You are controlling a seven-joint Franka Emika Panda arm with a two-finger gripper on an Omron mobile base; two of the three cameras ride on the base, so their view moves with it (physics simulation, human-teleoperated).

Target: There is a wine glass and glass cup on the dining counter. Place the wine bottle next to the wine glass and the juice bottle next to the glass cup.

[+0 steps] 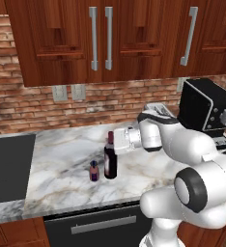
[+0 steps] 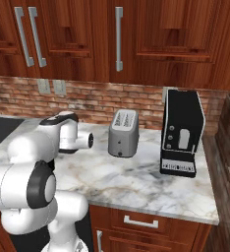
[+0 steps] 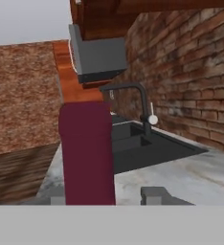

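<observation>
The wine bottle [image 1: 110,165], tall and dark with a dark red neck, stands upright on the marbled wall-side counter [image 1: 62,159]. Just to its left stands the small pinkish juice bottle [image 1: 93,171]. My gripper [image 1: 116,140] reaches in from the right at the height of the wine bottle's neck. In the hand view the red neck [image 3: 87,153] stands between the fingers of my gripper [image 3: 106,196], close to the left one, with a gap to the right fingertip [image 3: 157,194]. The wine glass, the glass cup and the dining counter are out of view.
A black cooktop [image 1: 8,166] lies left of the bottles. A black coffee machine [image 1: 206,108] [image 2: 182,133] and a grey toaster [image 2: 123,133] stand to the right. Beyond the neck are a dark sink [image 3: 147,148] and faucet [image 3: 133,91]. Wall cabinets [image 1: 100,38] hang overhead.
</observation>
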